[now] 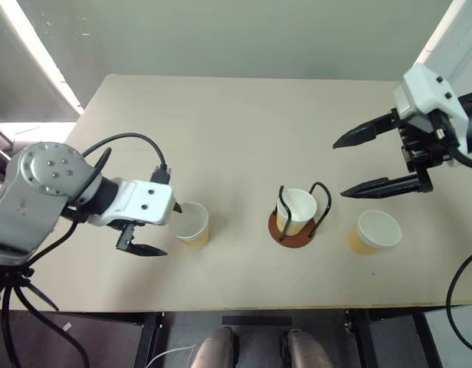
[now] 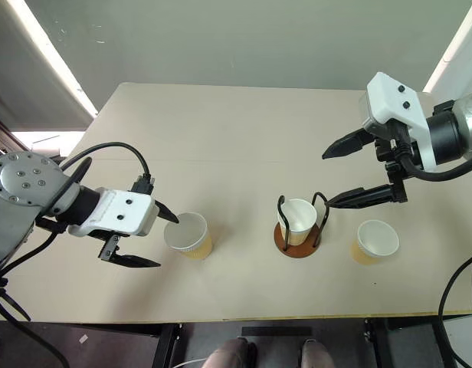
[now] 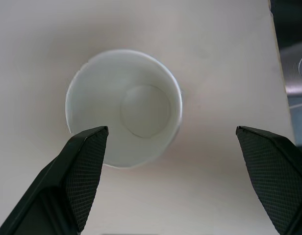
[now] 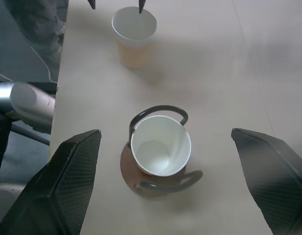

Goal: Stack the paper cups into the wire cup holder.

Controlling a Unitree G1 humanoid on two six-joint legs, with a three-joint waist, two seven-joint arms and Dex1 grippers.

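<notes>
A pale beige desk point(image 1: 244, 123) carries three things in a row near its front edge; a paper cup point(image 1: 193, 224) stands toward the left; the wire cup holder point(image 1: 298, 222) sits mid-edge; another paper cup point(image 1: 374, 231) stands upright toward the right corner.
</notes>
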